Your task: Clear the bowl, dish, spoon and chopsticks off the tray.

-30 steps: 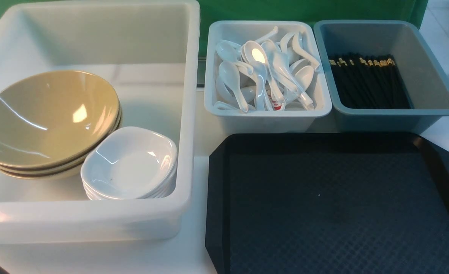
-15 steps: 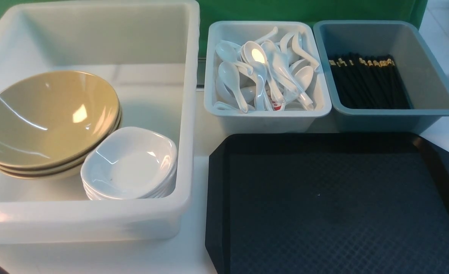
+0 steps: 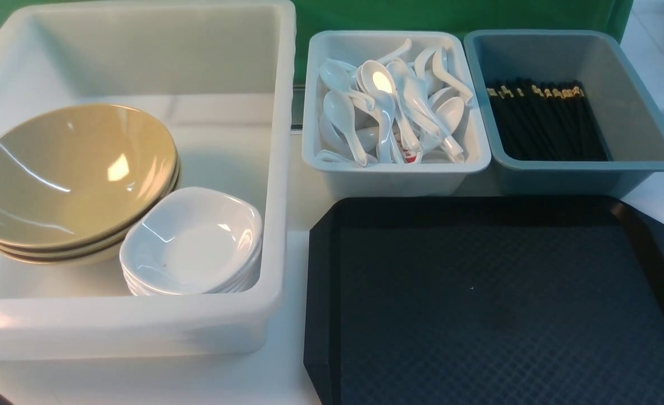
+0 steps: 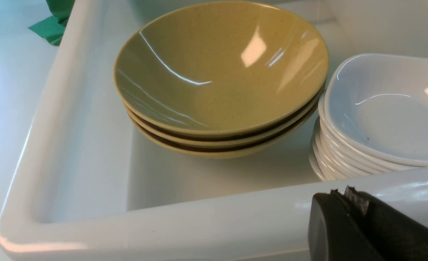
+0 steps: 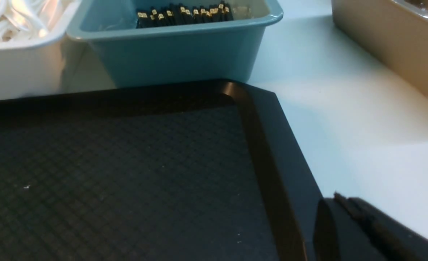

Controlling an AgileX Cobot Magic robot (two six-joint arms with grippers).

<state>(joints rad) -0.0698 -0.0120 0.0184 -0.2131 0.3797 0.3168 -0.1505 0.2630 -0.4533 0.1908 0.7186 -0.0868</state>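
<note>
The black tray (image 3: 500, 306) lies at the front right with nothing on it; it also shows in the right wrist view (image 5: 127, 170). The tan bowl (image 3: 67, 169) tops a stack in the big white bin (image 3: 140, 332), next to the white dish (image 3: 194, 242) on its own stack. Both stacks show in the left wrist view, the bowl (image 4: 217, 69) and the dish (image 4: 387, 108). White spoons (image 3: 391, 107) fill the pale bin. Black chopsticks (image 3: 542, 121) lie in the blue-grey bin. My left gripper (image 4: 340, 192) is shut and empty before the white bin's near wall. My right gripper (image 5: 339, 199) is shut and empty over the tray's right rim.
The pale spoon bin (image 3: 393, 169) and the blue-grey chopstick bin (image 3: 635, 112) stand side by side behind the tray. A tan box (image 5: 391, 40) stands to the right on the white table (image 5: 362, 127). A green backdrop (image 3: 421, 14) closes the far side.
</note>
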